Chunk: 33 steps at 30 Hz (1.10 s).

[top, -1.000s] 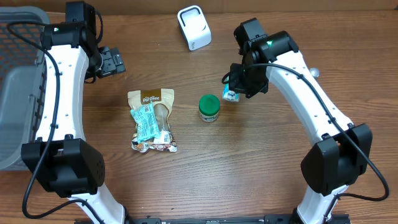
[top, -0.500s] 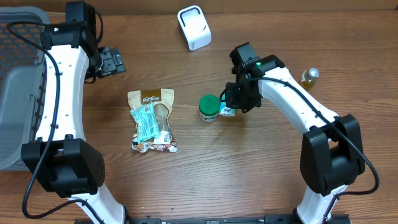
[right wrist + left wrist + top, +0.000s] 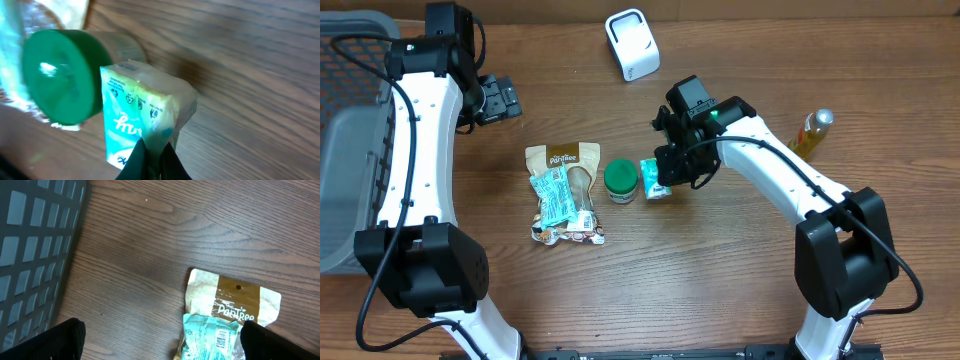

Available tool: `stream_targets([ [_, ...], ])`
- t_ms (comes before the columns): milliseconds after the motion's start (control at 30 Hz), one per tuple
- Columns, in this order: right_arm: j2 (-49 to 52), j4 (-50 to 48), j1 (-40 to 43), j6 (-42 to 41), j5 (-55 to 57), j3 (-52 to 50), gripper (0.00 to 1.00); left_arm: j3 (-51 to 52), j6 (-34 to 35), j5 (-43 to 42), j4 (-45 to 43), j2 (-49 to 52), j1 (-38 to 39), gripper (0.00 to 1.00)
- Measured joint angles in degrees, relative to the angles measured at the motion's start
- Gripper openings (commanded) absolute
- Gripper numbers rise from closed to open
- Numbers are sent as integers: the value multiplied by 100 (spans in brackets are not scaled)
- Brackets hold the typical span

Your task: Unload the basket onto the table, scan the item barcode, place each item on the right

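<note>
At centre of the wooden surface [image 3: 720, 270], the right end effector [image 3: 667, 172] is closed on a small teal-and-white packet [image 3: 655, 181], pinching it by one edge; in the right wrist view the dark fingers [image 3: 150, 162] meet at the packet's near end and its printed face is turned toward the camera. Whether the packet's far end rests on the surface cannot be told. Just left of the packet stands a green-lidded jar [image 3: 620, 181], upright; contact between the two cannot be confirmed. Further left lies a flat tan snack pouch [image 3: 566, 160], with a teal wrapped bar [image 3: 552, 197] lying across its lower half, a barcode visible on the wrapper in the left wrist view. A white barcode scanner [image 3: 632, 44] sits near the far edge, well apart from the held packet. A yellow bottle [image 3: 812, 131] lies to the right, beside the right arm's forearm. The left end effector [image 3: 501, 100] hovers at the upper left with its jaws spread wide and nothing between them, between a grey mesh basket [image 3: 345, 150] on the left edge and the pouch; its wrist view looks down on bare wood, the basket wall and the pouch top.
</note>
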<state>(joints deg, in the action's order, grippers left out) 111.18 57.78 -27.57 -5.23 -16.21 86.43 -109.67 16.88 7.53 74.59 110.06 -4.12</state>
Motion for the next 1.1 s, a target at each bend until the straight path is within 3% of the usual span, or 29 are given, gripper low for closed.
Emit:
stream_targets([
  [200,0,205,87,59,931,-52,4,0,2,0,0,0,0,100],
  [467,0,-118,275,92,1322,-599,4,0,0,-2,-2,0,0,100],
  [533,0,-256,323,96,1368,-754,20,0,2,0,-2,0,0,99],
  [567,0,-330,352,120,1447,-809,35,0,0,0,-2,0,0,100],
  [633,0,-420,361,109,1650,-817,41,0,2,0,0,0,0,100],
  [733,0,-553,374,125,2031,-817,47,0,2,0,0,0,0,100],
  [933,0,-264,337,-33,2347,-466,48,0,2,-2,2,0,0,100],
  [1100,0,-195,26,-101,1950,-247,46,0,0,0,0,0,0,100],
])
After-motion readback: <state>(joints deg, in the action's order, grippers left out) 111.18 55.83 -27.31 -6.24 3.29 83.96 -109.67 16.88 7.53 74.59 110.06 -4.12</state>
